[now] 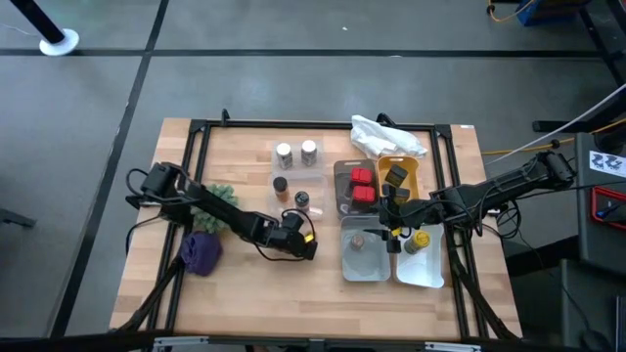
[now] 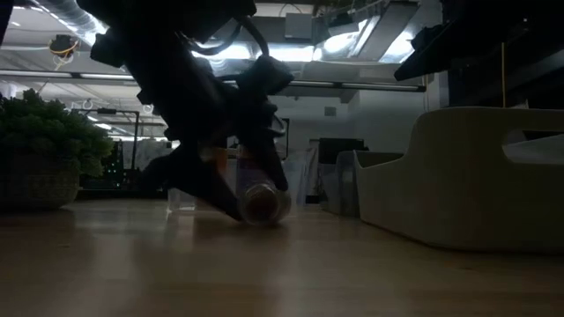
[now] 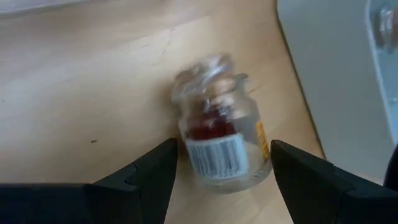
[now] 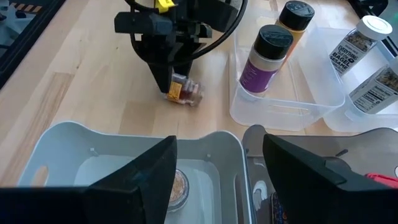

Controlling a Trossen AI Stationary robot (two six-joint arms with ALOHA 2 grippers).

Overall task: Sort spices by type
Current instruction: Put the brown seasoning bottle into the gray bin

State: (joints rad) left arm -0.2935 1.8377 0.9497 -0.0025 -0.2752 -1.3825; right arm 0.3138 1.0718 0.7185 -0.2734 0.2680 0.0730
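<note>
Left claw [image 1: 311, 242] sits low on the wood, its fingers spread wide on either side of a small glass jar [image 3: 219, 138] that lies tipped over on the table [image 1: 245, 293], not yet gripped. Just beyond it stands the grey tray [image 1: 364, 266] holding one small glass jar [image 4: 176, 186]. Right claw [image 1: 393, 217] hovers over the trays, fingers parted and empty.

Sorting looks partly done. Two red tins [image 1: 363, 186] share one dark tray, two dark tins sit in the yellow one, and a yellow-capped jar [image 1: 420, 239] lies in the white tray. Two silver-capped jars [image 1: 295, 153] and two dark-capped jars [image 1: 290, 192] stand in clear tubs, apparently grouped.
</note>
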